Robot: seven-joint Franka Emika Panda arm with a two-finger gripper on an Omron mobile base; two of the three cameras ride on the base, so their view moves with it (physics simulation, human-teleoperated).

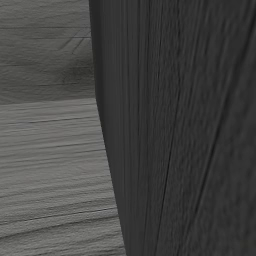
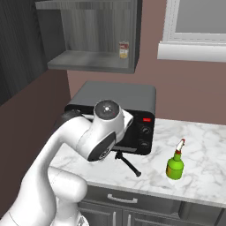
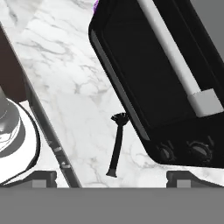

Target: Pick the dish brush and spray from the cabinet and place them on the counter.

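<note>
At the top of the right base view, left of the middle, the open cabinet (image 2: 88,35) hangs on the wall, and 1 small can (image 2: 124,50) stands on its shelf near the right side. Below it the white arm (image 2: 95,137) bends over the marble worktop (image 2: 198,145). Just behind the arm sits a black microwave (image 2: 119,106) (it has a red light and 2 round knobs on its right side).

The dish brush (image 2: 128,163) lies flat on the worktop, in front of the microwave and close to it. It is thin and black. In the hand view the dish brush (image 3: 117,146) lies alone on the marble, its bristle end by the front edge of the microwave (image 3: 162,78), and nothing holds it. The 2 dark tips of the jaws stand far apart, wide and with nothing between them.

To the right, the spray (image 2: 175,162) stands upright on the worktop, well apart from the brush. It is a green bottle with a red and white top. Farther right, high up, is a white window (image 2: 194,31).
</note>
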